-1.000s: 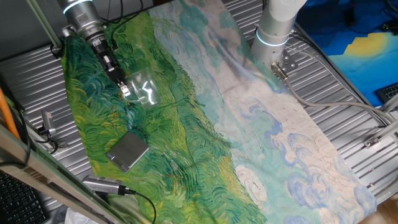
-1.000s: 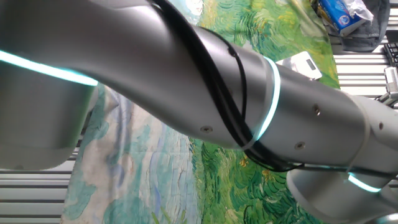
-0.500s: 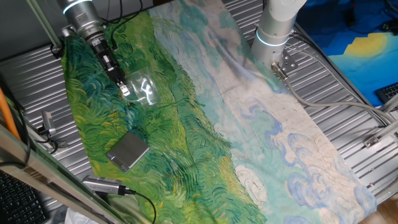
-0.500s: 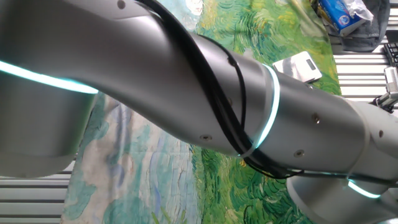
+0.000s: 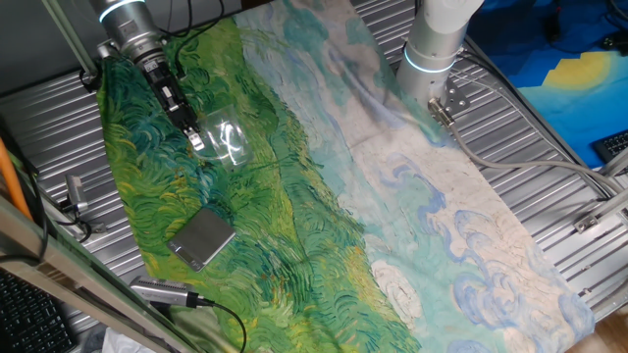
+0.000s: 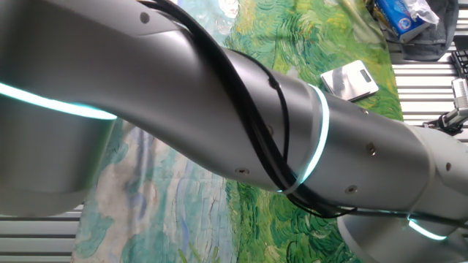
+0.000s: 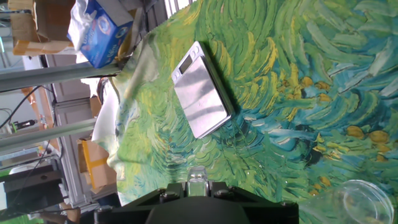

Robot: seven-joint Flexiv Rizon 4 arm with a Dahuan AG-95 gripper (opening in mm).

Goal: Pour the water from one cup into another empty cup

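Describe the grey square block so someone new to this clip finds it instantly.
Start from the painted cloth covering the table and go to its green half. The grey block lies flat near that edge, on the near side of the glass cup at the gripper. It is opaque, metallic and square; the cup is clear and round.

I get bright, even light with soft shadows throughout, white glare glinting off the glass cup (image 5: pixel 228 143), and the arm (image 6: pixel 219 124) looming large and slightly soft, blocking most of the other fixed view.
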